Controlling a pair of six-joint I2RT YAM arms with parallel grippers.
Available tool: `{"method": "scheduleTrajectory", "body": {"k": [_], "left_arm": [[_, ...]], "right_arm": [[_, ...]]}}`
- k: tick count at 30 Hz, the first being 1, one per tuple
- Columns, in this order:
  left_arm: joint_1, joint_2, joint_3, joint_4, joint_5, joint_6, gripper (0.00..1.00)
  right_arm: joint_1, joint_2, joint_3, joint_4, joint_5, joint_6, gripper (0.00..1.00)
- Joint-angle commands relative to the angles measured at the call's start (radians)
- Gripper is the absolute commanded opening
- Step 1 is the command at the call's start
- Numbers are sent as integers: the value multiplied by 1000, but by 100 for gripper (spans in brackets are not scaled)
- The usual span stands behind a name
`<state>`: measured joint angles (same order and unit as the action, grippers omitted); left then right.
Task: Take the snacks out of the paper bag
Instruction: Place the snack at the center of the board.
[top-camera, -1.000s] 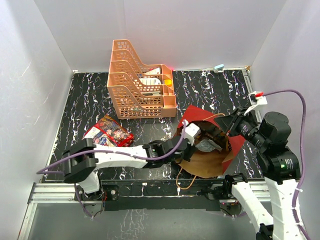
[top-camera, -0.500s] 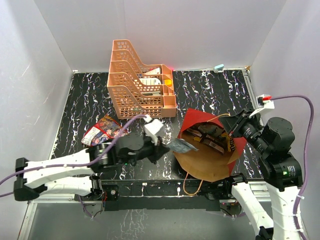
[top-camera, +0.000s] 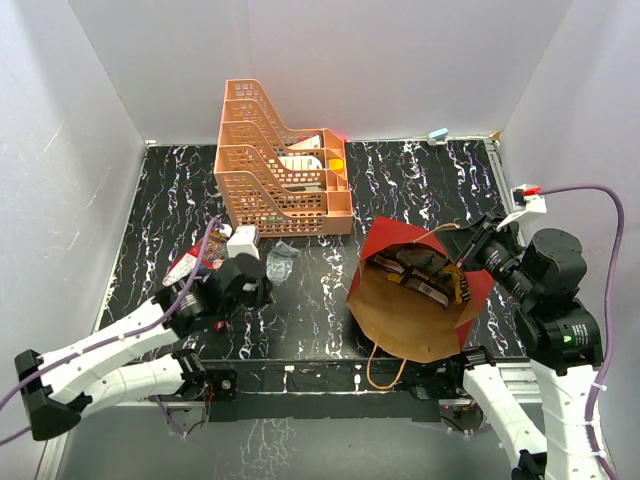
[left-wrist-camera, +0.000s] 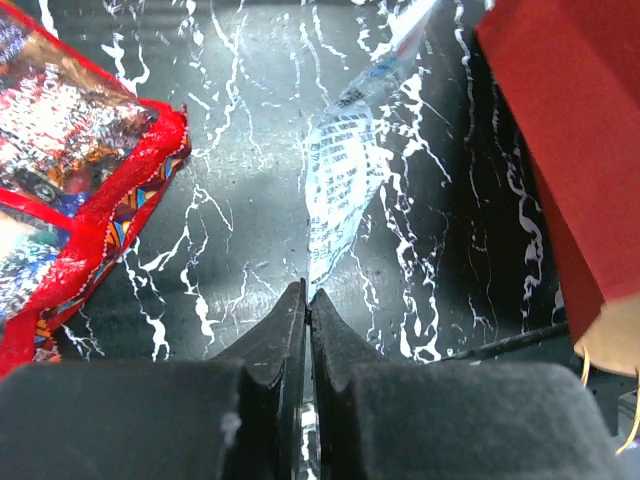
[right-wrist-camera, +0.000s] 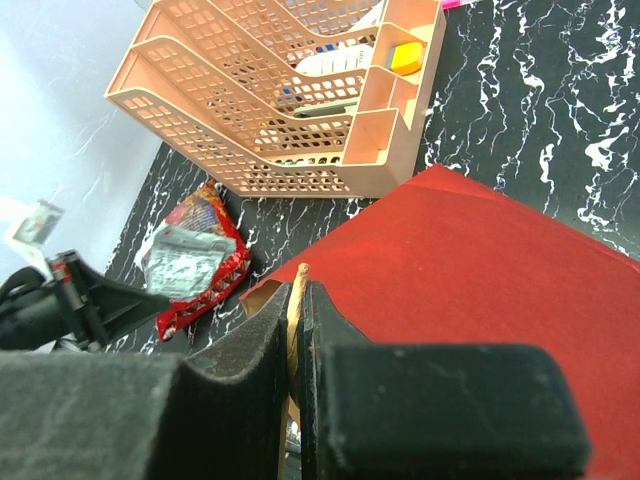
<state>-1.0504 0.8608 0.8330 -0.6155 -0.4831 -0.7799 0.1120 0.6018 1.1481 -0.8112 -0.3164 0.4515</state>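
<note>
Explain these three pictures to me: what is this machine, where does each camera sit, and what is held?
These are two robot arms bolted at the near edge of a black white-veined table. The wide picture looks down from above and behind them; the other two come from a camera on each wrist, showing that arm's own fingers. On the table are an orange plastic lattice tray rack, a large glossy red snack bag, and a tall dark red paper bag with a brown inside, its mouth open to the overhead camera, brown-wrapped packets showing within. The left end effector is shut on the end of a small silver packet, outside the bag. The right end effector is shut on the bag's cord handle, apparently keeping it open.
</note>
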Motion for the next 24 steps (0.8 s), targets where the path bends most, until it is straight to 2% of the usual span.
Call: {"method": "scheduleTrajectory", "body": {"k": [1,4,9,13,17,20,24], "left_arm": [[182,76,-32,125,326,9,0],[252,126,-59,247,476,-20,0],[368,243,-117,432,662,-172,0],[419,300,-145,551,689,-258,0],[432,366,-162,582,654,-327,0],[441,412,-192,659,638,-337,0],[459,497,-181,681,643,-329,0]], "right_arm": [[2,-7,1,93,-8,22,7],[2,0,7,91,-9,22,7],[2,-7,9,89,6,19,7],[2,-15,0,92,7,23,7],[1,-18,-2,94,9,25,7],[1,-18,-2,96,13,25,7],[2,-16,-2,99,14,23,7]]}}
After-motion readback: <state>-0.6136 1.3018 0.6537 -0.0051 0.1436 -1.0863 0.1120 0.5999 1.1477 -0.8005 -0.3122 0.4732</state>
